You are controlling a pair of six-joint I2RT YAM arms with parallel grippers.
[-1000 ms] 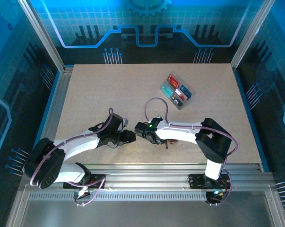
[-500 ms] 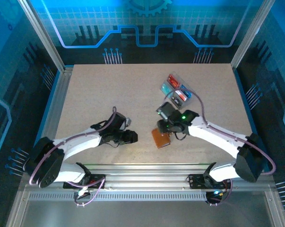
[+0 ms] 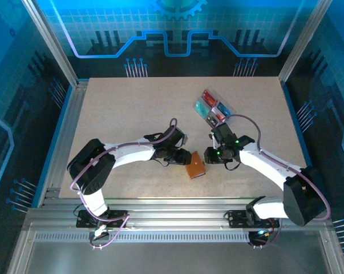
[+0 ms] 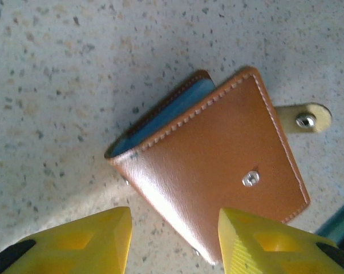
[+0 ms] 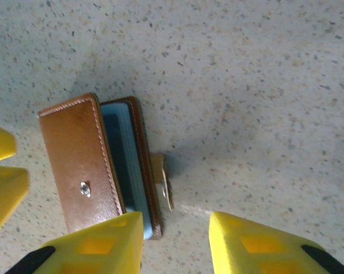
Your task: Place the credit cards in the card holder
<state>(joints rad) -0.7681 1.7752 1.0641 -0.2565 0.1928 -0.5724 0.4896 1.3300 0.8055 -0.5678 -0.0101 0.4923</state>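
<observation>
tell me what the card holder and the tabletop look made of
Card holder: smooth tan leather or imitation, slight sheen, pale stitching along the edges, shiny metal snap. Tabletop: matte, speckled beige, probably laminate or composite board.

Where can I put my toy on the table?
The table is bare on its far left, beside the clear tray, and in the far right corner past it. Crowded: front middle, where the left gripper and right gripper flank the card holder.
</observation>
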